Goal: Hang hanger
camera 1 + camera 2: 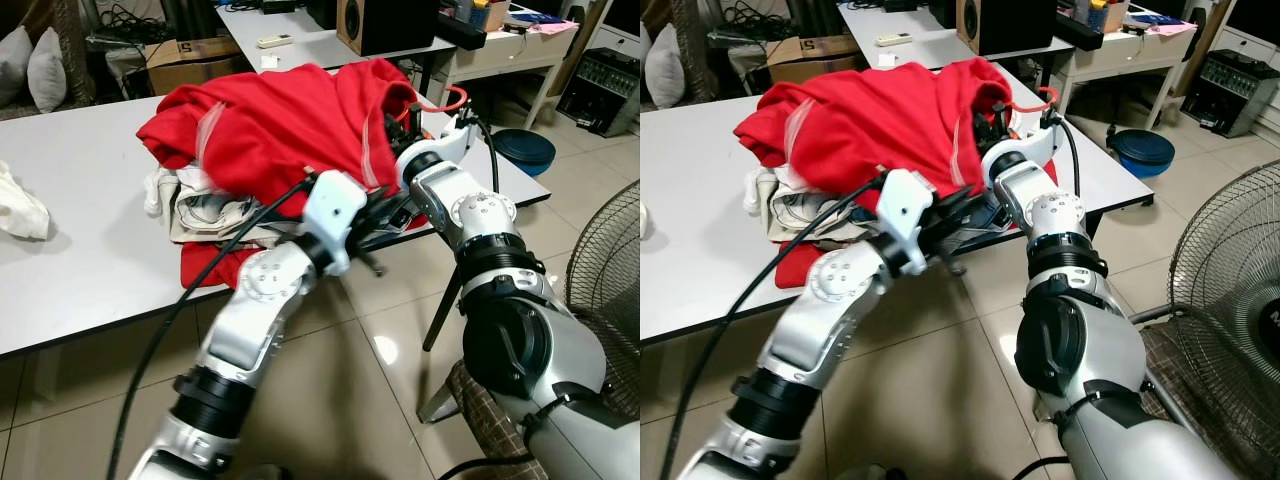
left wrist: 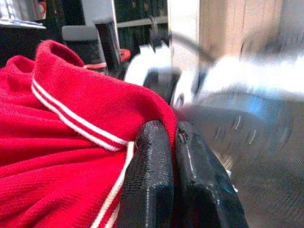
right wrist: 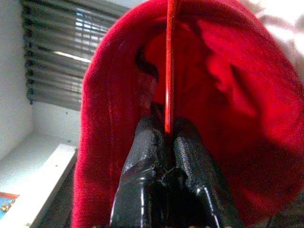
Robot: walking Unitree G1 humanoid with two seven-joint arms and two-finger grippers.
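Holding the red hanger [image 3: 168, 71] pinched in my right gripper [image 3: 166, 137] inside the red shirt [image 1: 270, 120], its bar running away from me; my left gripper [image 2: 172, 156] clamps the collar nearer me.

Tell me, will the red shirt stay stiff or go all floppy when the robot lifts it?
Probably floppy: the red shirt already lies bunched in soft folds. It likely sags around the thin red hanger. The knit looks grippy, since the left end effector pinches its edge.
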